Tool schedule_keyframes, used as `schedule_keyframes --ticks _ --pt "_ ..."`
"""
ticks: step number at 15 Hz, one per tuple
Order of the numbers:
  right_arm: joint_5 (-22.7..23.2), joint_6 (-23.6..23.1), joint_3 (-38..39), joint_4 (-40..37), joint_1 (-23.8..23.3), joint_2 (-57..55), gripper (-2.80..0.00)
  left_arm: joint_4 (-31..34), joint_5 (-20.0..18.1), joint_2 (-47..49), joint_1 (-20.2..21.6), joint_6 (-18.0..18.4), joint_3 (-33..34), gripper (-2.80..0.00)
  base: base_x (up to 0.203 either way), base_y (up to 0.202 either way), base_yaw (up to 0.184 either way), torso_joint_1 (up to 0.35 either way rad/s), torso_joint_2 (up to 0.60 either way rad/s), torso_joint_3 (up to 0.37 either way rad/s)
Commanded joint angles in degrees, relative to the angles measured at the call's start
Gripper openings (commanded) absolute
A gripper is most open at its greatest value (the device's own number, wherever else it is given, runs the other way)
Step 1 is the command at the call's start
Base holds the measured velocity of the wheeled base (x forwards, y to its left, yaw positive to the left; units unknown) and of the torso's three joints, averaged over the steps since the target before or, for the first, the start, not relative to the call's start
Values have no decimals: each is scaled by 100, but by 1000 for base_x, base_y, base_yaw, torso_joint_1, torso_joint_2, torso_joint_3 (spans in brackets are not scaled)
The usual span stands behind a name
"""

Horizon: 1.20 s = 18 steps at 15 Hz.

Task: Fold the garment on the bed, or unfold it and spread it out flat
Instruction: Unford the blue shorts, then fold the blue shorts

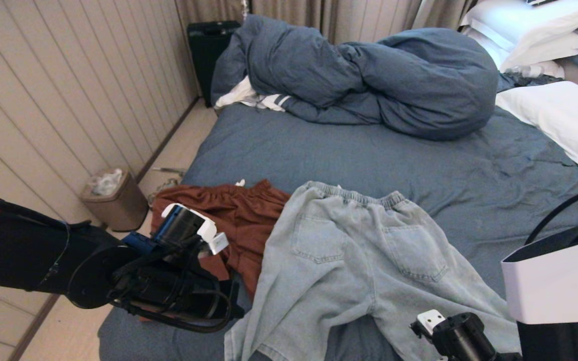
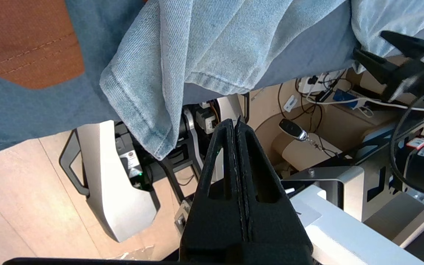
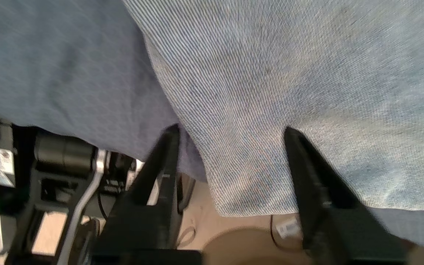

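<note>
Pale jeans spread out on a blue bed

The light-blue jeans (image 1: 364,260) lie back-pockets up, elastic waistband toward the pillows, legs parted and hanging over the near edge of the bed (image 1: 369,155). The bed wears a wrinkled slate-blue sheet, with a bunched blue duvet (image 1: 369,75) and white pillows (image 1: 565,115) at its far side.
</note>
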State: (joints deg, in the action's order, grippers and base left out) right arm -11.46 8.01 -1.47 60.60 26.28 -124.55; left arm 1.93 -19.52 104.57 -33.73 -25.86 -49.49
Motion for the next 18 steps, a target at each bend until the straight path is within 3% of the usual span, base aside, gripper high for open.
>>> schedule_keyframes --ticks 1,7,10,12,13,16,18 --pt "2 -3 147 187 8 224 0 1 -8 -16 -9 -16 10 -280 0 0 0 0 0 0" --pt "14 -247 -30 32 78 1714 0 1 26 -669 -12 -34 96 -280 0 0 0 0 0 0" --pt "22 -270 -643 -973 61 2572 0 1 56 -1130 -8 -30 155 -280 0 0 0 0 0 0" --pt "30 -253 -1361 -2223 51 3541 0 1 94 -1515 63 7 211 -280 0 0 0 0 0 0" --pt "39 -190 -2026 -3227 45 4094 -280 3 115 -1798 114 60 250 -280 0 0 0 0 0 0" --pt "55 406 -4022 -6206 63 5578 -280 9 381 -2858 359 373 393 -280 0 0 0 0 0 0" --pt "42 669 -4375 -6918 32 6506 -280 71 544 -3822 782 478 541 -280 0 0 0 0 0 0"
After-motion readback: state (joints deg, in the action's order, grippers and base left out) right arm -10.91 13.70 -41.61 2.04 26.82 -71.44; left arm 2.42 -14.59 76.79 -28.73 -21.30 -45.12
